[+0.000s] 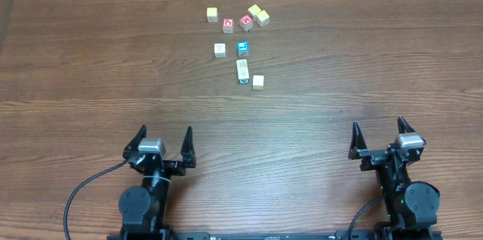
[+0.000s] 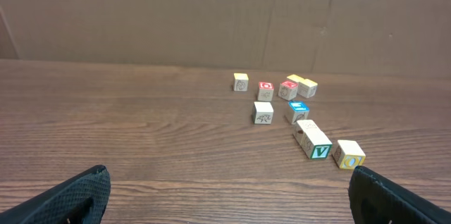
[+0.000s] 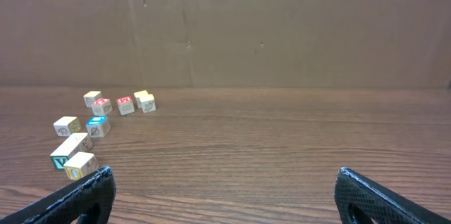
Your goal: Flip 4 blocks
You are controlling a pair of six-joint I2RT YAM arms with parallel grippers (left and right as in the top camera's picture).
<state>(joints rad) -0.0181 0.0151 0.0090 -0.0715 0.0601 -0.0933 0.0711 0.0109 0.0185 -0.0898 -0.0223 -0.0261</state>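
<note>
Closest to the overhead cam, I'm seeing the left gripper (image 1: 165,130) sitting at the near edge of the table (image 1: 83,74). Its fingers are spread wide with nothing between them.

Sweeping right, the blocks are sitting up around 1 o'clock from it, well apart from both arms. Of the four I'm caring about:

- The dotted block (image 1: 219,49) is sitting leftmost, with the blue-faced cube (image 1: 242,47) near it at its 3 o'clock.
- At 6 o'clock from the blue one, the patterned block (image 1: 242,66) and the green-printed block (image 1: 243,78) are lying touching end to end. The left wrist cam is showing a green letter on the near face of that second one.
- The plain block (image 1: 258,81) is sitting just beside the green-printed one, at its 3 o'clock.

Farther back, at 12 o'clock from that bunch, yellowish cubes (image 1: 263,19) and red-faced cubes (image 1: 228,26) are hanging out in a loose row.

Over at the far right, the right gripper (image 1: 377,124) is sitting with its fingers spread wide too, holding nothing. The blocks are lying off at its 10 o'clock.
</note>
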